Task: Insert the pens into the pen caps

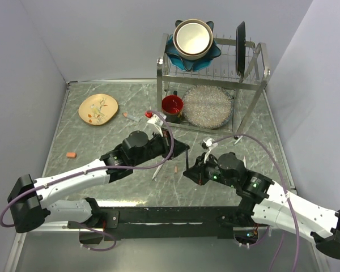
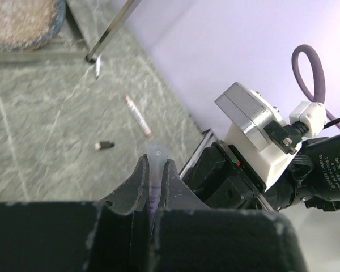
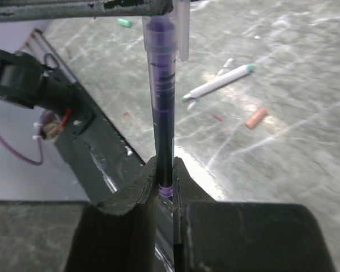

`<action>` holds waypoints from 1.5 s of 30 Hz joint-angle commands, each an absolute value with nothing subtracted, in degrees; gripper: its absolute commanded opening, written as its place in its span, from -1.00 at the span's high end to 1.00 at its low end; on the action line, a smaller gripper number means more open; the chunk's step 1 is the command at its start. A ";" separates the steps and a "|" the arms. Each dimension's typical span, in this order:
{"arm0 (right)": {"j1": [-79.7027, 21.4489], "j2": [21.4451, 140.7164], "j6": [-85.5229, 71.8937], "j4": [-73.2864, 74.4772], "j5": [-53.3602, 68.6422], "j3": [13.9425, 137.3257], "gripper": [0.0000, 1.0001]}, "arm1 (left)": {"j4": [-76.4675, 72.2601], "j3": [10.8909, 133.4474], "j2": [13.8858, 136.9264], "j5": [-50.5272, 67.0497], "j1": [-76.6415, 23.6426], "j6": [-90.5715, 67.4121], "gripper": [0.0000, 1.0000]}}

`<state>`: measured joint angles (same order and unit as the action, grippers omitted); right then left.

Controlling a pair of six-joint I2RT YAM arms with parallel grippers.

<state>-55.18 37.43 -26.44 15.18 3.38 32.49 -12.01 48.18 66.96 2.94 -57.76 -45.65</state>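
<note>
Purple pen (image 3: 161,96) gripped from both ends, up off the desk (image 3: 294,51)
The right end effector (image 3: 165,165) is clenched on the pen's lower barrel, and the left end effector (image 2: 155,165) is clamped on the clear cap (image 2: 154,152) at the other end. A white pen (image 3: 218,83) with teal tips and an orange cap (image 3: 256,117) are seen lying near each other on the desk.

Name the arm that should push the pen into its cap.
Right, probably. The right gripper has jaws shut on the purple pen at its tail, barrel pointing at the clear cap clamped by the left gripper, which can simply brace.
</note>
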 commanded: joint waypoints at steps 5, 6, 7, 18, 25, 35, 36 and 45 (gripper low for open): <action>-48.18 40.17 -21.36 -2.81 -7.22 48.68 1.00 | -8.87 36.32 67.33 16.17 -62.75 -52.29 0.98; -46.69 40.34 -21.44 -2.99 -5.90 49.30 1.00 | -9.22 35.78 67.32 16.35 -63.80 -52.47 0.98; -45.28 40.69 -21.97 -3.16 -4.67 49.74 1.00 | -9.23 35.51 67.41 15.74 -64.42 -52.64 0.98; -38.23 47.12 -24.43 -9.75 15.89 46.25 1.00 | -9.25 37.78 66.80 9.16 -66.01 -53.27 0.98; -38.32 39.21 -26.28 -8.01 22.48 32.79 0.50 | 8.60 54.39 69.34 0.18 -61.00 -47.99 0.98; -38.41 21.03 -24.08 8.86 22.77 24.52 -0.73 | 27.76 58.10 68.03 -9.04 -46.60 -42.81 0.98; -38.41 19.96 -24.34 9.49 22.24 24.43 -0.77 | 31.69 57.66 67.77 -12.62 -45.36 -42.80 0.98; -38.32 16.96 -26.55 9.05 19.95 24.69 -0.94 | 34.37 54.76 74.26 -12.59 -38.15 -40.96 0.98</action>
<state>-38.61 16.99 -26.11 9.30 21.47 24.10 33.23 56.25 71.05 -13.34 -39.66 -42.98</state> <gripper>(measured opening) 0.970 0.056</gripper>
